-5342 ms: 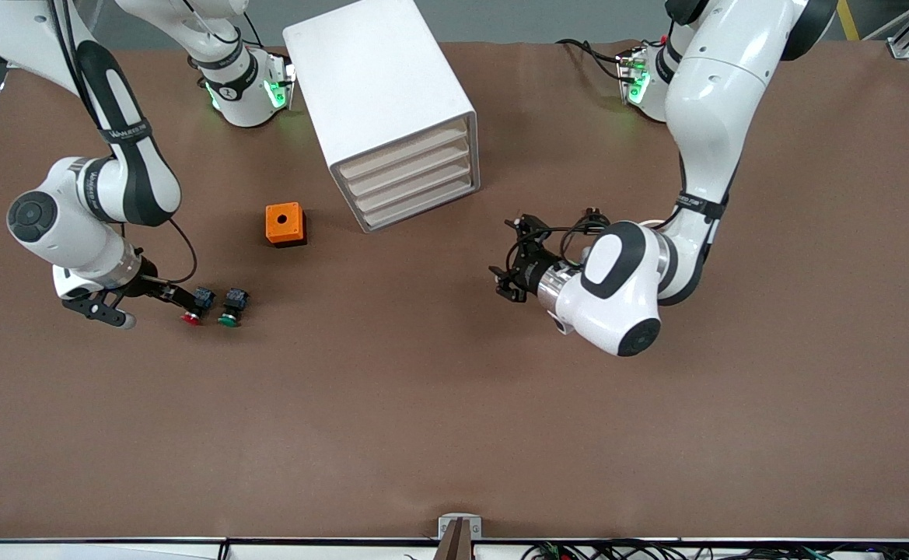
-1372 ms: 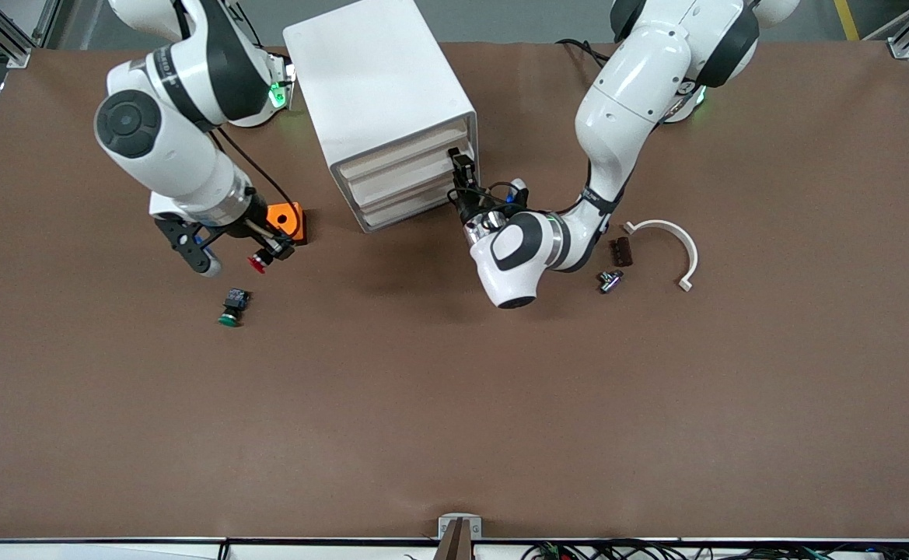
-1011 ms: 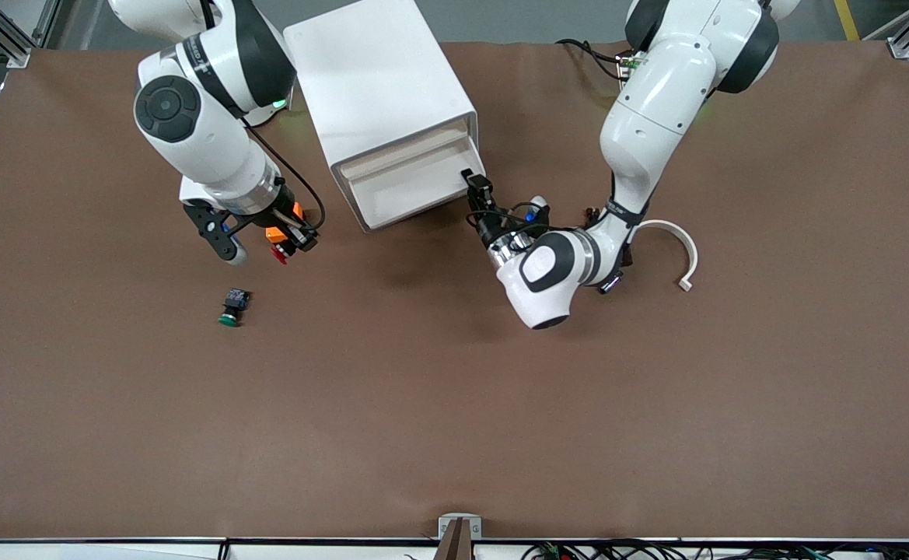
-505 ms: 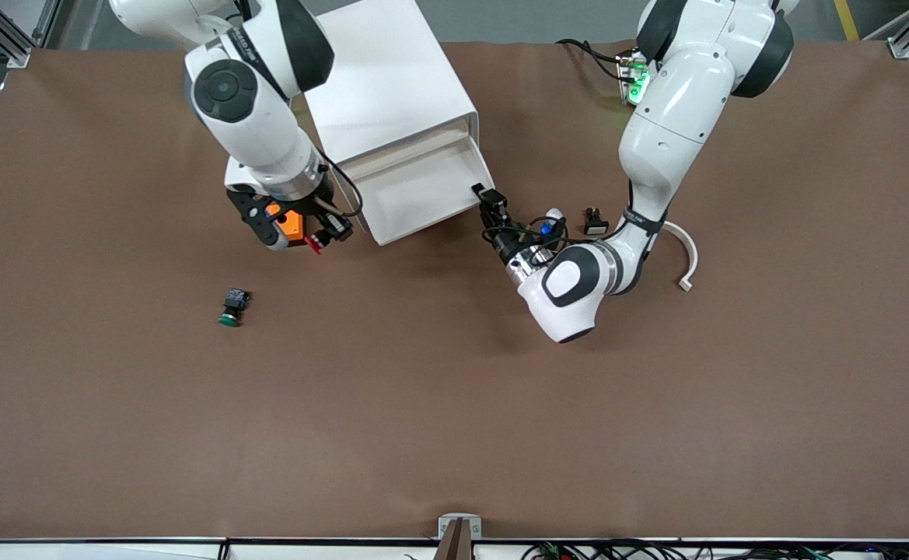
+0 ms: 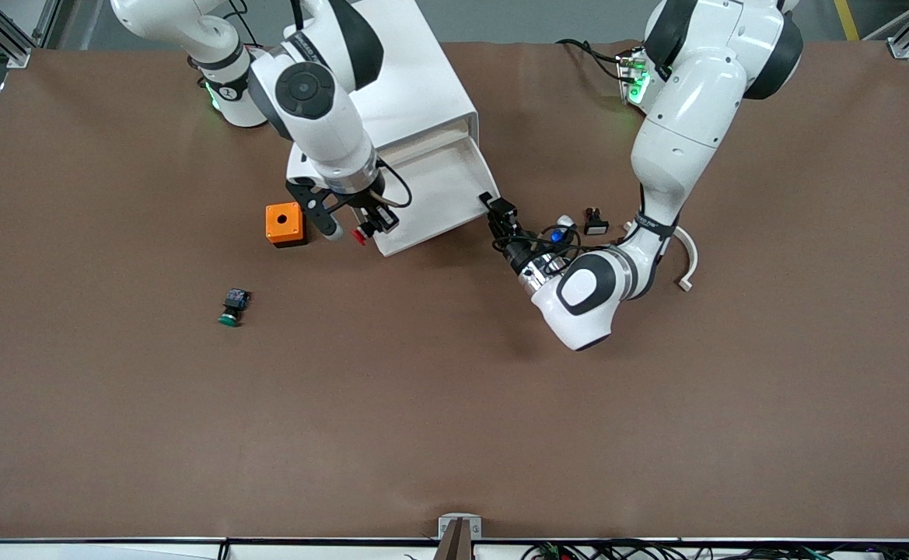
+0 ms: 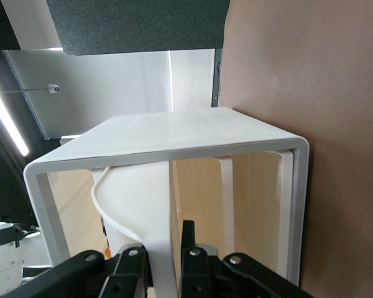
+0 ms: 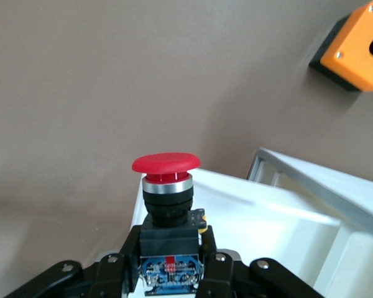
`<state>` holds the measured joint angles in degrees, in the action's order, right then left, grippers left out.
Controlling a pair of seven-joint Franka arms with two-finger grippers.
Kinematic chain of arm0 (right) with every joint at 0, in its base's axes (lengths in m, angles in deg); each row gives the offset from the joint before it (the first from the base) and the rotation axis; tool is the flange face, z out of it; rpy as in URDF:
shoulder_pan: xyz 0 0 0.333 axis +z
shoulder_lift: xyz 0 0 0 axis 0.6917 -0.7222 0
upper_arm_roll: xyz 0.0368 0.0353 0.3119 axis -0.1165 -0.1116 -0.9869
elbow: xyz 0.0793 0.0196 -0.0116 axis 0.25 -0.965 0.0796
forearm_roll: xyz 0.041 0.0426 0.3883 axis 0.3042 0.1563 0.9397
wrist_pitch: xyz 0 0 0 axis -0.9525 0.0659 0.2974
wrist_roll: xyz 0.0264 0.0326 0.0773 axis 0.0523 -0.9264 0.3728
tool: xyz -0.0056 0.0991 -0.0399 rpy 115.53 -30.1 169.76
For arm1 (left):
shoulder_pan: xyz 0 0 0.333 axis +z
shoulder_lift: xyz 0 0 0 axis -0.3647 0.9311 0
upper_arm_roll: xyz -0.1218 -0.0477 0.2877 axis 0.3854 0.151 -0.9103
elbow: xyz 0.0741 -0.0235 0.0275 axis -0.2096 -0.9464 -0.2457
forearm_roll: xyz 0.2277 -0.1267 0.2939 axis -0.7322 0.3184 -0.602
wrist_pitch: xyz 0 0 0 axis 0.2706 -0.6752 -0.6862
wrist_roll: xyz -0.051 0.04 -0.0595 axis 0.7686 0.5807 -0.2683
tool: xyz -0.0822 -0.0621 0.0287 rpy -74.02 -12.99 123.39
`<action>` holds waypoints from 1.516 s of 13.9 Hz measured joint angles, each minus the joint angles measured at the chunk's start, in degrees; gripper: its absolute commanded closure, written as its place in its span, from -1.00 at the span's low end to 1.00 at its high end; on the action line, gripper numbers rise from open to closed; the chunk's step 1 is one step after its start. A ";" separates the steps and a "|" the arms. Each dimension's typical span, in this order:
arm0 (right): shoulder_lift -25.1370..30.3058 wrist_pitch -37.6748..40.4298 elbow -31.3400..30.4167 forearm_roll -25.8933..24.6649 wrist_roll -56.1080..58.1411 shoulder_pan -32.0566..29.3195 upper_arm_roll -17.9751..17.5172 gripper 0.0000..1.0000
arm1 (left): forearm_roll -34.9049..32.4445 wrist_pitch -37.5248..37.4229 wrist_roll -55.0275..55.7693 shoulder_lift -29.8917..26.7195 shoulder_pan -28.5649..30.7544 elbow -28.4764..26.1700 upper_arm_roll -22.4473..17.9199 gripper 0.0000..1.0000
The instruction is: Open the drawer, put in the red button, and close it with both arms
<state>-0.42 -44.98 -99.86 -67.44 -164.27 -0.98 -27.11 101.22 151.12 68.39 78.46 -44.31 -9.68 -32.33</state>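
The drawer [image 5: 440, 187] stands pulled out of the white cabinet [image 5: 392, 85] toward the front camera. My left gripper [image 5: 498, 208] is shut on the drawer's front lip at the corner toward the left arm's end. In the left wrist view the fingers [image 6: 188, 239] clamp the lip [image 6: 163, 248]. My right gripper [image 5: 357, 227] is shut on the red button [image 5: 359, 234] and holds it over the drawer's front corner toward the right arm's end. In the right wrist view the red button [image 7: 166, 164] stands cap-out in my gripper [image 7: 171, 264], over the drawer's white edge [image 7: 267, 217].
An orange box [image 5: 284, 224] sits beside the drawer toward the right arm's end, also in the right wrist view [image 7: 359, 46]. A green-capped button [image 5: 232, 306] lies nearer the front camera. A white curved piece [image 5: 686, 253] and a small black part [image 5: 596, 226] lie by the left arm.
The left gripper has pulled the drawer farther out toward the front camera. The right gripper has carried the red button past the orange box to the drawer's front corner.
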 measured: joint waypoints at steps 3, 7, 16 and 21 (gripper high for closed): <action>-1.81 -0.18 1.40 0.00 -2.75 2.27 0.01 1.00 | 0.03 0.08 0.00 0.04 0.35 0.03 0.01 0.63; -4.15 -0.23 3.46 0.00 -5.00 4.99 0.01 1.00 | 0.03 0.60 0.00 0.09 0.36 0.04 -0.01 -1.00; -8.99 -0.35 7.21 0.00 -9.22 9.29 0.05 1.00 | 0.03 1.55 -12.62 0.21 1.47 5.93 -0.59 -1.00; -9.40 -0.33 7.22 0.00 -10.05 11.03 0.05 1.00 | 0.02 1.55 -30.09 0.14 3.33 10.82 -2.57 -1.00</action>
<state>-9.82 -45.31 -92.64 -67.44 -174.32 10.05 -27.06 101.24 152.67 38.30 78.60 -40.98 1.14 -34.90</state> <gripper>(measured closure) 0.590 0.000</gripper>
